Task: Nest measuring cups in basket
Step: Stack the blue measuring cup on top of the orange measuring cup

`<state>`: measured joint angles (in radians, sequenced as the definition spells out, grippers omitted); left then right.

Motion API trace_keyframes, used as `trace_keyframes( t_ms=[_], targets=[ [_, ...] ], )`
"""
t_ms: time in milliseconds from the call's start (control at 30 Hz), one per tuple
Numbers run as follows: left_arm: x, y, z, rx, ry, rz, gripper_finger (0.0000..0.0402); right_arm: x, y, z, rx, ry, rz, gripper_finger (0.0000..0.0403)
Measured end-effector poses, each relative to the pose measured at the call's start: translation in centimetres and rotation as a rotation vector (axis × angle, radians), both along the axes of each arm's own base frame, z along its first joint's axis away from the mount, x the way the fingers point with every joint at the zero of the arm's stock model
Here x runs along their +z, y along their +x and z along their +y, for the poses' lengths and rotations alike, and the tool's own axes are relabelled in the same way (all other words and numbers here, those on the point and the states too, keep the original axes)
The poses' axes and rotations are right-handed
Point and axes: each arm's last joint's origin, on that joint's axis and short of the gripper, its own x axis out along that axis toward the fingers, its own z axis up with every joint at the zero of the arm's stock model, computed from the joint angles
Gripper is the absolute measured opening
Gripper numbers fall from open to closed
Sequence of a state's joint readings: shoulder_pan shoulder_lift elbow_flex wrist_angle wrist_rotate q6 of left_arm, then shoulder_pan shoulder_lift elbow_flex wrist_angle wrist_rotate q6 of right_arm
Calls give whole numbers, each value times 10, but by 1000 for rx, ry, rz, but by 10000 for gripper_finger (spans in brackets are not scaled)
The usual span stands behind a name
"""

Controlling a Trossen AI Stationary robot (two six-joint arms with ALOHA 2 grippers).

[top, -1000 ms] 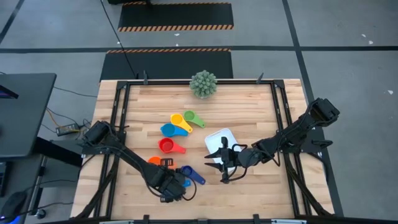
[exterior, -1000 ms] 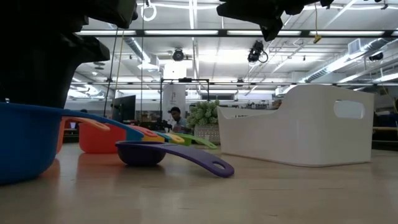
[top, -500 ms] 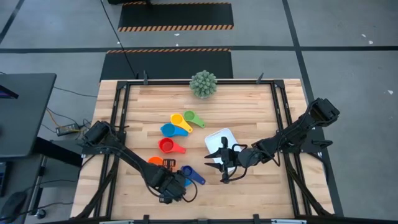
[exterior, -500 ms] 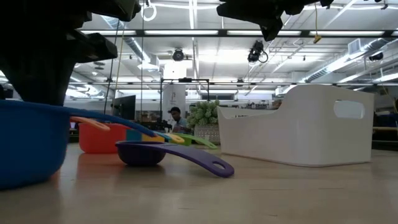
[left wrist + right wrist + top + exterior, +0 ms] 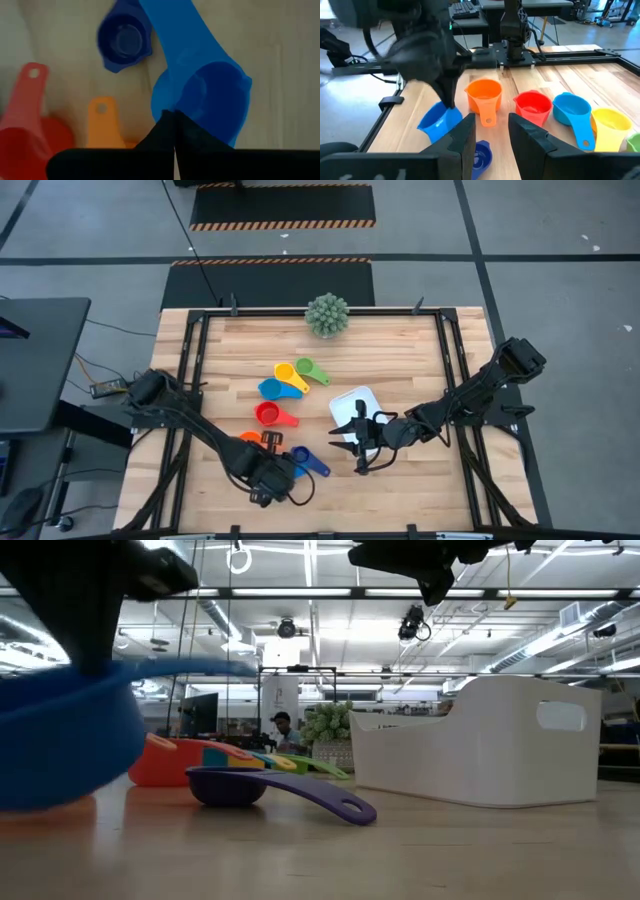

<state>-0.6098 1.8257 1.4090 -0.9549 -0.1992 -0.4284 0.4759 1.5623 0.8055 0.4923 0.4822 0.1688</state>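
Cups, 7 total: 1 yellow cup (image 5: 284, 370), 1 green cup (image 5: 305, 367), 1 light blue cup (image 5: 270, 388), 1 red cup (image 5: 267, 414), 1 orange cup (image 5: 248, 438), plus 2 darker blue, i.e. a small blue cup (image 5: 124, 40) and a bigger blue cup (image 5: 210, 100). Also on the desk (image 5: 400, 350): 1 white basket (image 5: 360, 398) and 1 green plant (image 5: 327, 314). Robot: 2 arms w/ 2 end effectors, i.e. left end effector (image 5: 268, 478) and right end effector (image 5: 353, 445); 1 person (image 5: 283, 726) in the bkgd.

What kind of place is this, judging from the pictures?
Probably a robotics lab or workshop in a large open hall. The wooden table stands on a bare grey floor with striped hazard mats, long ceiling lights run overhead, and desks with computers show behind.
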Motion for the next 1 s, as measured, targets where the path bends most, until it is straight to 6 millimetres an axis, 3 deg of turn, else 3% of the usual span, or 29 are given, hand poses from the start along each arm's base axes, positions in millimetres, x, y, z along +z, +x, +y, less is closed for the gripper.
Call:
trace_keyframes(
  t_ms=[167, 400, 633, 1000],
  targets=[
    [7, -1, 2, 4, -7, -23, 1, 1, 0, 0, 1, -2, -8, 123],
    [-24, 5, 1, -43, 17, 75, 0, 1, 0, 0, 1, 1, -13, 123],
    [-24, 6, 3, -20, -27, 93, 2, 1, 0, 0, 2, 1, -13, 123],
    [-31, 12, 8, 35, -65, 85, 111, 1, 0, 0, 2, 1, -13, 123]
  ],
)
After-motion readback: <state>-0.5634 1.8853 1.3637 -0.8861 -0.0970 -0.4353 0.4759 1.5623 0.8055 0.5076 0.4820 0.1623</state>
